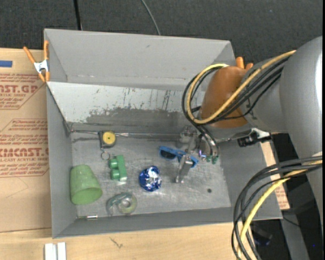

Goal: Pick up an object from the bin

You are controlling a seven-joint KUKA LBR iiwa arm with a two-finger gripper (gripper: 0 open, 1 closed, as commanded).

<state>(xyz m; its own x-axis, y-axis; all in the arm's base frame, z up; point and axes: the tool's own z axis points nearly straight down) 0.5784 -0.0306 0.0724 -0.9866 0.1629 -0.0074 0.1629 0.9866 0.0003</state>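
The gripper (185, 168) hangs low over the right floor of the bin (151, 99), beside a blue piece (169, 153). To its left lie a blue-white ball (150, 179), green block (117, 168), green cup (84, 184), yellow disc (108, 139) and clear ring (122, 203).

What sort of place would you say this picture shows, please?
Most likely a robotics lab's grasping test station: a cabled robot arm reaches into a grey metal bin holding a few loose things, such as a green cup and a blue-and-white ball.

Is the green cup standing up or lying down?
Lying down. The green cup rests on its side at the lower left of the bin, its side wall facing up.
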